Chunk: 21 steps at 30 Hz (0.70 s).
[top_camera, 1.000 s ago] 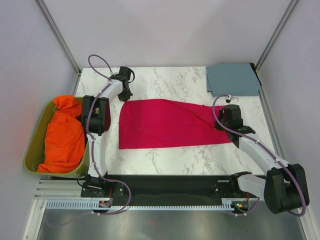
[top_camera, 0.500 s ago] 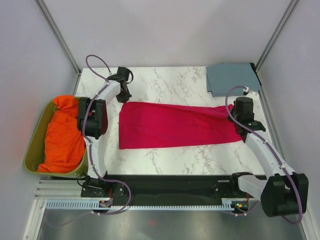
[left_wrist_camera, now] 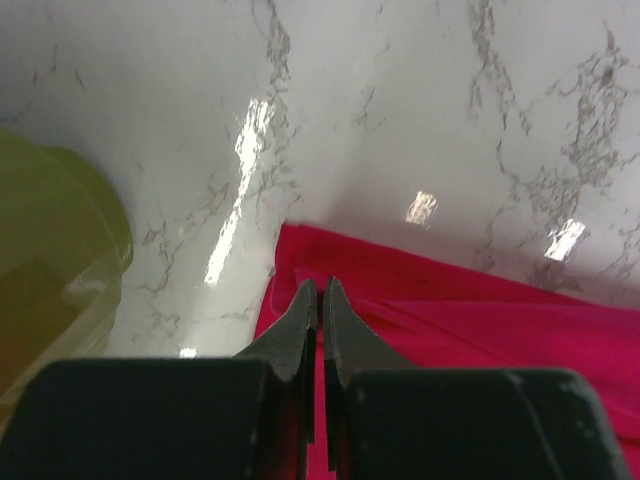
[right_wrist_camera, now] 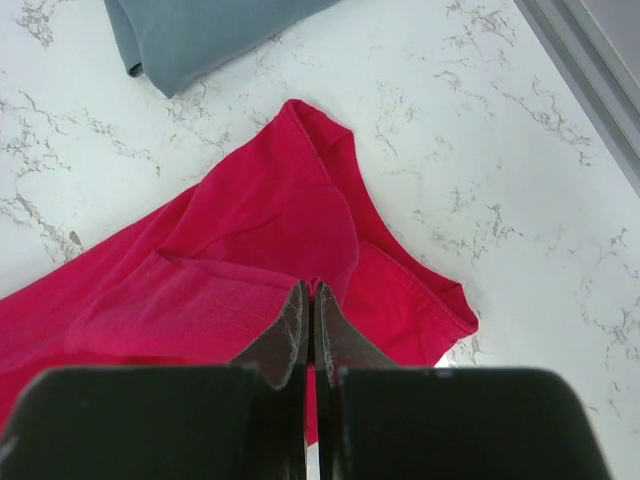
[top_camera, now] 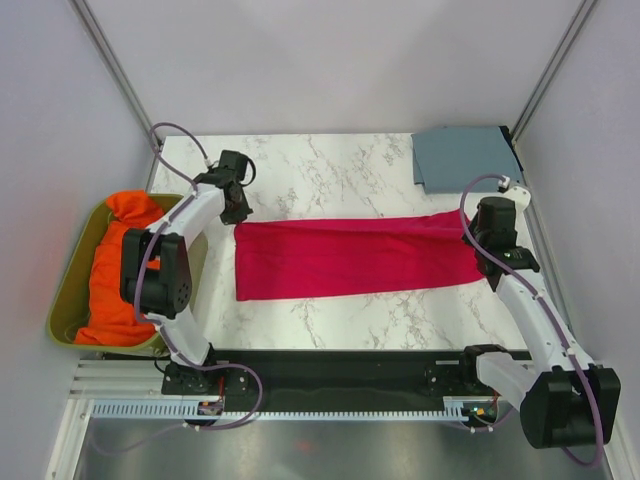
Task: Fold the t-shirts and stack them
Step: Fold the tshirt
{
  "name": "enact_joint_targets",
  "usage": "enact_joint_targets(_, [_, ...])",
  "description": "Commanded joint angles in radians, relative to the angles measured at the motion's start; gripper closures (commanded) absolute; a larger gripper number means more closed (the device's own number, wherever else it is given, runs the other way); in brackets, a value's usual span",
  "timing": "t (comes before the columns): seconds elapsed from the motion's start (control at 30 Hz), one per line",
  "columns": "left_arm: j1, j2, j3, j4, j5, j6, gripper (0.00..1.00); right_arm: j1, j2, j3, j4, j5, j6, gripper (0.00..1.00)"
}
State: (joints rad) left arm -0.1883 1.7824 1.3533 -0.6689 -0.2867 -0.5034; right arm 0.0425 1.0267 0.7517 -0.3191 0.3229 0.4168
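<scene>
Since a second ago the right arm has swung outward and the left has risen with the cloth, drawing the soft crimson-red t-shirt [top_camera: 350, 258] into a longer, narrower band across the white marbled table [top_camera: 330, 170]. The left gripper [left_wrist_camera: 320, 290] is clenched on the shirt's far left corner, with red cloth showing between its jaws. The right gripper [right_wrist_camera: 312, 290] pinches a puckered fold near the shirt's right end. The folded slate blue-grey t-shirt [top_camera: 465, 157] lies in the far right corner, apart from the red one. An olive-green bin [top_camera: 60, 300] on the left holds orange cloth [top_camera: 125, 270].
</scene>
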Motion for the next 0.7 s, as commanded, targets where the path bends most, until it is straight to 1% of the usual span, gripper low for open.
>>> enact_joint_targets(0.0, [-0.014,-0.087,-0.061,0.026,-0.04,0.016,0.98,-0.007,-0.031,-0.015,-0.009,0.048,0.014,1.0])
enact_joint_targets(0.27, [-0.063,-0.195,-0.2,0.026,-0.062,-0.027,0.98,-0.036,-0.017,-0.052,-0.02,0.1,0.03,1.0])
enact_joint_targets(0.37, [-0.077,-0.237,-0.27,0.022,-0.048,-0.032,0.91,-0.038,-0.002,-0.075,-0.02,0.104,0.046,1.0])
enact_joint_targets(0.4, [-0.083,-0.251,-0.29,0.02,-0.051,-0.041,0.82,-0.038,-0.001,-0.081,-0.023,0.108,0.066,1.0])
enact_joint_targets(0.43, [-0.086,-0.268,-0.308,0.015,-0.049,-0.046,0.78,-0.039,0.001,-0.09,-0.028,0.122,0.082,0.99])
enact_joint_targets(0.47, [-0.086,-0.309,-0.348,0.014,-0.046,-0.053,0.74,-0.039,0.004,-0.11,-0.029,0.126,0.095,0.95])
enact_joint_targets(0.5, [-0.086,-0.328,-0.367,0.011,-0.048,-0.063,0.69,-0.038,0.007,-0.123,-0.029,0.134,0.121,0.76])
enact_joint_targets(0.53, [-0.086,-0.349,-0.379,0.002,-0.048,-0.066,0.66,-0.079,0.01,-0.135,-0.029,0.127,0.132,0.59])
enact_joint_targets(0.57, [-0.085,-0.38,-0.394,-0.006,-0.046,-0.066,0.62,-0.087,0.021,-0.149,-0.025,0.11,0.135,0.2])
enact_joint_targets(0.6, [-0.086,-0.389,-0.395,-0.017,-0.042,-0.06,0.54,-0.09,0.029,-0.153,-0.02,0.102,0.139,0.09])
enact_joint_targets(0.63, [-0.086,-0.397,-0.388,-0.044,-0.043,-0.058,0.51,-0.092,0.039,-0.155,-0.021,0.1,0.155,0.05])
enact_joint_targets(0.67, [-0.086,-0.4,-0.378,-0.064,-0.048,-0.055,0.5,-0.093,0.05,-0.153,-0.021,0.093,0.16,0.03])
